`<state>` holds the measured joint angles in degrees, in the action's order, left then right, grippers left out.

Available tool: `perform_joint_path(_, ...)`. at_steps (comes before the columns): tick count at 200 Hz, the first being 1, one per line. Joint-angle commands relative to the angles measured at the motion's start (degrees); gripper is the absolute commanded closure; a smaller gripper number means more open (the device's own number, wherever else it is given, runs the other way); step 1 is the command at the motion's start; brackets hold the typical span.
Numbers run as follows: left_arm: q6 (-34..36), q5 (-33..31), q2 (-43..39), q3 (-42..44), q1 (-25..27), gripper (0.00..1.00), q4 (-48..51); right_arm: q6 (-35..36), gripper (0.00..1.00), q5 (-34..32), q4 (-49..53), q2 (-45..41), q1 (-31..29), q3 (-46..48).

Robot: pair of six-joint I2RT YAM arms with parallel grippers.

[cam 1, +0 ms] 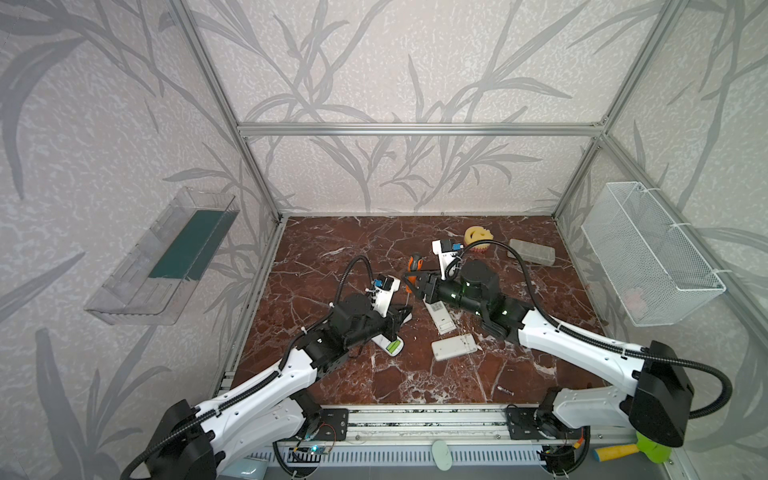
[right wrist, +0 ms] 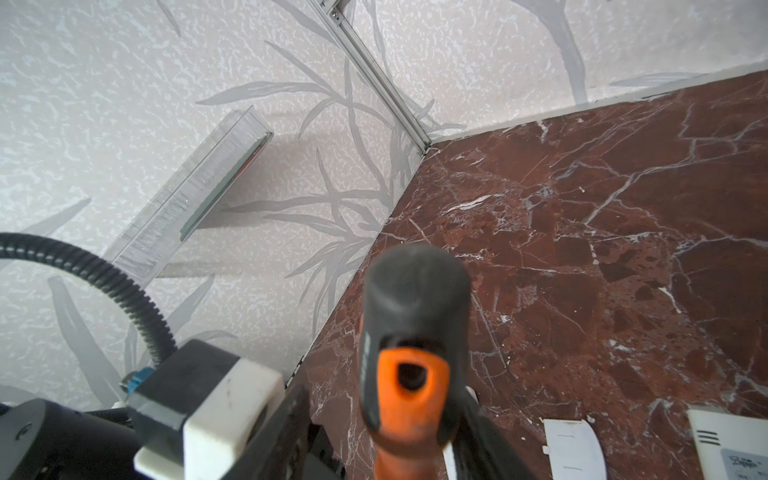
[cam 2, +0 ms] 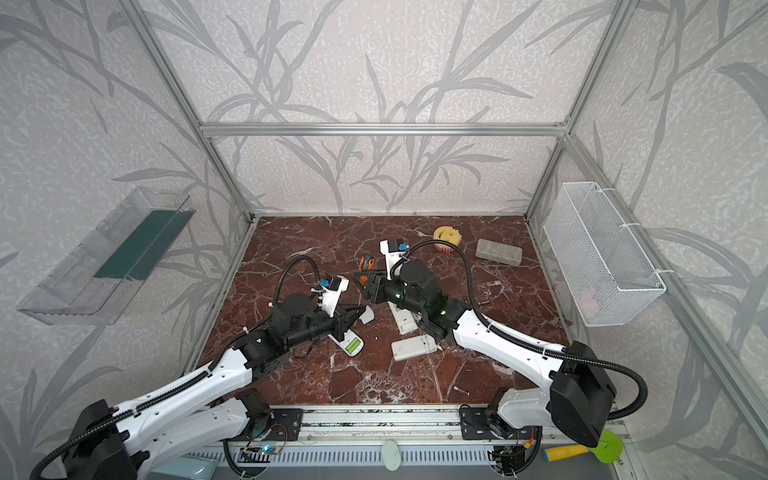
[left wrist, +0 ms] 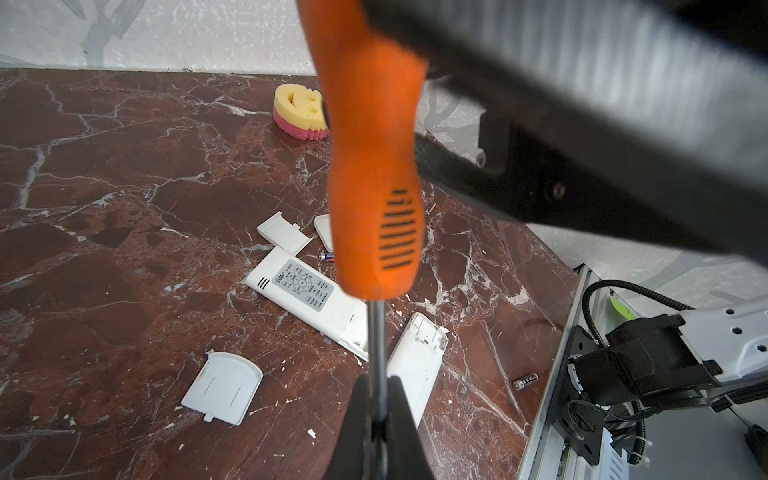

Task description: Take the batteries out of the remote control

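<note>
Clamped tight in the left gripper [left wrist: 377, 386]: the steel shaft of the orange-handled screwdriver [left wrist: 374, 187]; around its handle, the right gripper [cam 1: 417, 283], gripping or slack impossible to tell. Seated in the open remote [cam 1: 379, 340] beneath the left arm: lime green batteries [cam 1: 394, 345]; loose on the marble table [cam 1: 415, 386] near the front rail, a dark grey battery [left wrist: 525, 380]. Probably light, rigid, smooth and quick to roll; best levered up at one end, then pinched across the middle of the barrel.
</note>
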<state>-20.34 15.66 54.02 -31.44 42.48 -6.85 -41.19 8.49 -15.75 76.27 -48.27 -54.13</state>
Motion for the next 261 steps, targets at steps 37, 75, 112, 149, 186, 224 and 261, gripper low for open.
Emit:
perform_joint_path(37, 5.4, -1.0, -3.3, -1.3, 0.2, 0.87, 6.0, 3.0, 1.0, 5.9, 1.1, 3.9, 0.6, -4.0)
perform_joint_path(75, -5.2, -10.7, -8.2, -0.9, -1.7, 0.44, 18.3, 15.0, 1.0, -3.4, 7.3, 1.4, -0.4, -1.9)
perform_joint_path(112, -22.1, -2.9, -6.1, 5.0, -11.5, 0.44, 25.4, 23.5, 1.0, -15.3, 6.8, -0.4, -5.2, 2.7)
perform_joint_path(149, -32.2, 1.5, -4.0, 12.4, -15.4, 0.48, 19.8, 27.4, 1.0, -26.0, 0.4, 0.9, -12.7, 5.9)
perform_joint_path(186, -37.7, 1.2, -5.6, 17.0, -15.2, 0.63, 14.5, 24.6, 1.0, -31.4, -6.3, 3.3, -15.8, 8.4)
perform_joint_path(224, -37.2, 1.4, -1.5, 19.2, -15.2, 0.68, 5.7, 24.5, 1.0, -31.3, -6.4, 5.1, -15.5, 7.3)
perform_joint_path(261, -36.2, 2.4, 7.8, 17.9, -15.2, 0.69, -6.2, 21.2, 1.0, -30.2, -5.0, 5.5, -13.9, 7.3)
